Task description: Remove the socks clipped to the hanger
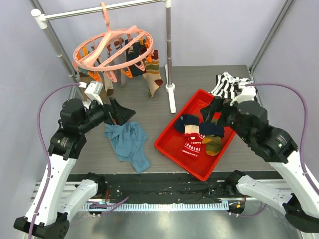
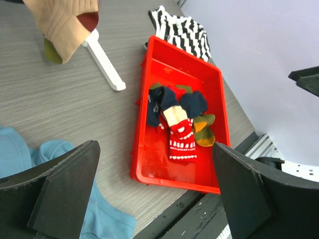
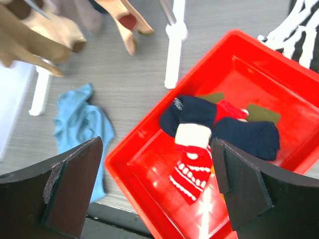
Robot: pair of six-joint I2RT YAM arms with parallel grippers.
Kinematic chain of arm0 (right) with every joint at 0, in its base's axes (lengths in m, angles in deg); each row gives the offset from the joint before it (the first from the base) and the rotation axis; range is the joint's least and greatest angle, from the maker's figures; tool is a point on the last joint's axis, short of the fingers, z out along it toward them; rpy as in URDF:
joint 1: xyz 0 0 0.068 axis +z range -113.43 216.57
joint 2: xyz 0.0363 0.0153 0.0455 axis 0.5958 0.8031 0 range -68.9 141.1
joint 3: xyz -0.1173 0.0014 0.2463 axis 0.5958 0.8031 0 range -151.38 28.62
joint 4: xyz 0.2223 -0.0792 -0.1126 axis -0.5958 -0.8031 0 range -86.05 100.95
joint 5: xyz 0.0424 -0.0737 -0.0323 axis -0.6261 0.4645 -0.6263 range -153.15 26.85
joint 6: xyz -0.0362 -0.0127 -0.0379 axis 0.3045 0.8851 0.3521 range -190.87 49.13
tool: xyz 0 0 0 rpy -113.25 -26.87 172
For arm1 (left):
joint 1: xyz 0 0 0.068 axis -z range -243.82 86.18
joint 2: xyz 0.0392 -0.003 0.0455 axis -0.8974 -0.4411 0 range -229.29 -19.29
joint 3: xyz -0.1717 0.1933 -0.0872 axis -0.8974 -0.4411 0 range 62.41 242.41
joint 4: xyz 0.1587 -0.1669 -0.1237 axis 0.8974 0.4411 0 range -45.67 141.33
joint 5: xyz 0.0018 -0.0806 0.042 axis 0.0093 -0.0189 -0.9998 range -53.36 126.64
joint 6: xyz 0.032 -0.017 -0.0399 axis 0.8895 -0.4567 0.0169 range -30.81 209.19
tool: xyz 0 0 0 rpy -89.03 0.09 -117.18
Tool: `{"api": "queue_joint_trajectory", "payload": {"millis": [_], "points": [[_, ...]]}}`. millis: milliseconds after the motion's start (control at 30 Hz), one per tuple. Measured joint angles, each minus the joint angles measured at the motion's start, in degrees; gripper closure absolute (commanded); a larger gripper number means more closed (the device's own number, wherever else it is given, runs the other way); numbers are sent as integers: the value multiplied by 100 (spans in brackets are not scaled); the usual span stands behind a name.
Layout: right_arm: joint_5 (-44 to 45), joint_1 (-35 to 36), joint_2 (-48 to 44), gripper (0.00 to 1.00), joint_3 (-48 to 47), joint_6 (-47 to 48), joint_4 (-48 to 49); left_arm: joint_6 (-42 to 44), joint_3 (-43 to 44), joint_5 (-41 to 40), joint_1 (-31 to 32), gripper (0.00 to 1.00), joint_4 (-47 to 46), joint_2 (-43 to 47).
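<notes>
Right gripper hovers over the red tray with its jaws spread wide and nothing between them, so it is released. Directly below, loose socks lie in a small heap on the tray floor: two navy ones, a red-and-white patterned one, and olive ones peeking out underneath. At two o'clock from the tray a black-and-white striped garment lies on the table. Left gripper, at nine o'clock above the table, is likewise wide open and empty, hovering near a crumpled blue cloth. At eleven o'clock the pink hanger hangs by its hook from the grey rail, with hanging socks clipped along its near rim.

The drop looks finished, so the step in hand is probably reaching for another clipped sock. To do it well, the free arm, already clear of the tray wall, should steer around the white upright post that stands between tray and hanger. Gripping a sock on its body, well below the clip, and pulling straight down and steadily should pop it free. A sideways tug would likely just swing the ring on its hook. The left gripper sits nearer and could steady the rim.
</notes>
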Motion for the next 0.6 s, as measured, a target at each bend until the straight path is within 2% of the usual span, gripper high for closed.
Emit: {"api": "queue_joint_trajectory", "payload": {"millis": [333,600], "points": [[-367,0,-1609,1,568,17,761,-205,-85,-138,0,0,-136,461],[-444,0,-1646,1,675,0,1040,-271,-219,-223,0,0,-164,640]]}}
